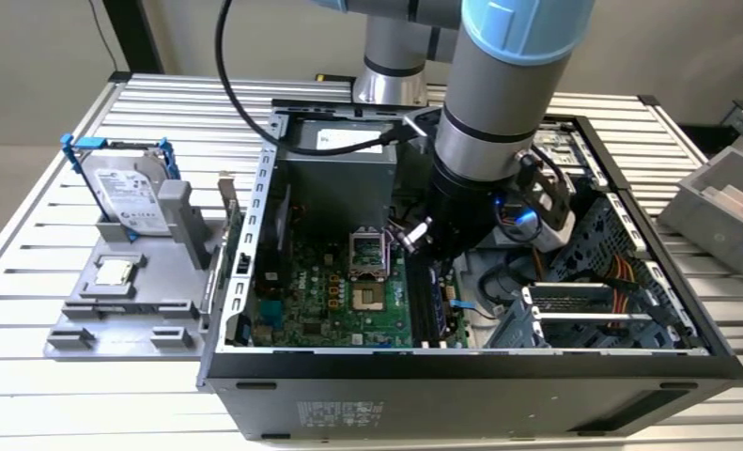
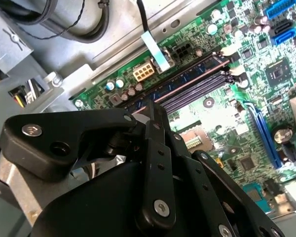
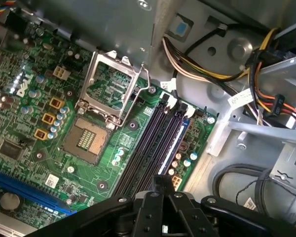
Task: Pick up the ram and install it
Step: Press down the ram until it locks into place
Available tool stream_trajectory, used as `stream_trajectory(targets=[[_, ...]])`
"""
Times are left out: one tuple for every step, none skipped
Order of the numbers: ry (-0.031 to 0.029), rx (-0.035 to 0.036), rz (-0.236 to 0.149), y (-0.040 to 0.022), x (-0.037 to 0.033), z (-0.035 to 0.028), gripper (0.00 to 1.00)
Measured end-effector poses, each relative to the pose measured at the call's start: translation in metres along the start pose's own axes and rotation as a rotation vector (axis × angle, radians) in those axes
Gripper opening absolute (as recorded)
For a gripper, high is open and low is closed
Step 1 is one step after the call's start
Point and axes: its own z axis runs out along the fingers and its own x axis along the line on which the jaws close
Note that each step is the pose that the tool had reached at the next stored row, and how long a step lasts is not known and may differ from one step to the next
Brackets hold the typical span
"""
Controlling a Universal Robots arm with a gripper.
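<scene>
The gripper (image 1: 419,242) was seen lowered inside the case (image 1: 472,362), over the slots (image 3: 147,143) beside the socket (image 3: 91,138). In both wrist views its fingers were drawn close together on the middle of a thin strip, taken to be the ram (image 3: 173,145), which stood on edge along the slot farthest from the socket. The pick-up was therefore judged done, and the ram brought to its slot. Whether it had been pressed fully home could not be told: the latches at the slot's far end from the gripper (image 3: 163,185) were too small to read. Seating, and release by the gripper, were judged not yet shown as complete.
</scene>
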Motion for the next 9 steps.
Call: stream_trajectory(targets=[[0.0001,-0.0003,-0.01,0.0,0.0,0.0,0.0],[0.0001,-0.0007,-0.018,0.0,0.0,0.0,0.0],[0.0002,-0.001,-0.027,0.0,0.0,0.0,0.0],[0.0003,-0.0013,-0.036,0.0,0.0,0.0,0.0],[0.0003,-0.0016,-0.044,0.0,0.0,0.0,0.0],[0.0004,-0.0019,-0.053,0.0,0.0,0.0,0.0],[0.0005,-0.0022,-0.062,0.0,0.0,0.0,0.0],[0.0005,-0.0025,-0.071,0.0,0.0,0.0,0.0],[0.0005,-0.0028,-0.079,0.0,-0.0001,0.0,0.0]])
